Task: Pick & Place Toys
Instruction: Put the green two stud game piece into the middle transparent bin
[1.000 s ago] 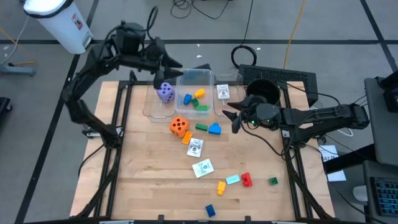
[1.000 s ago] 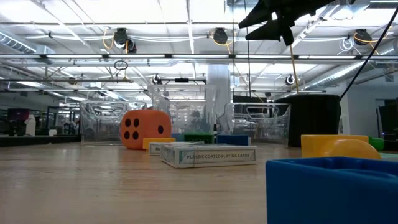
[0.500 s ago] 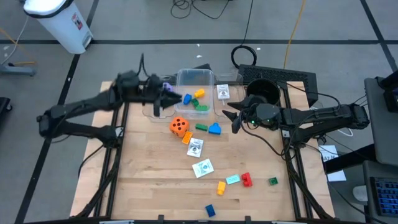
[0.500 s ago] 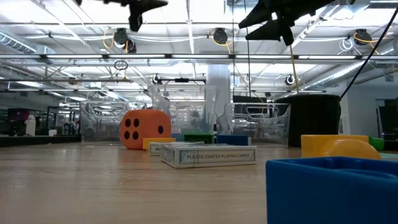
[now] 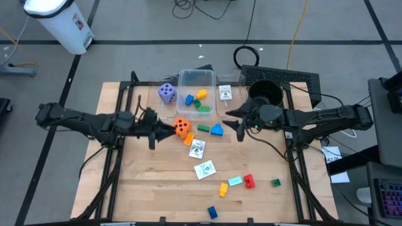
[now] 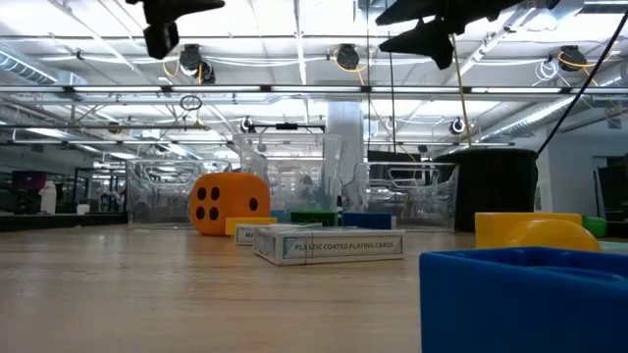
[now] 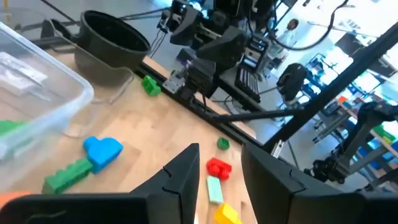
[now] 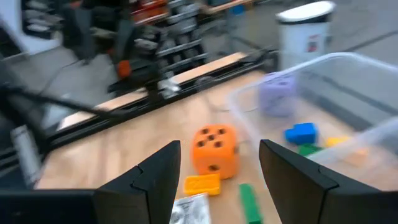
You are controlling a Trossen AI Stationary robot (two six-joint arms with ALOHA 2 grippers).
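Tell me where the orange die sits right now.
In the high view the orange die sits on the table just in front of the clear tub, right of the left gripper, with an orange block beside it.

A wooden table (image 5: 144,176) carries a clear tub (image 5: 196,78), black pot (image 5: 264,91), orange die (image 5: 181,127), white cards (image 5: 204,169), and scattered building blocks (image 5: 249,181) toward its near edge.
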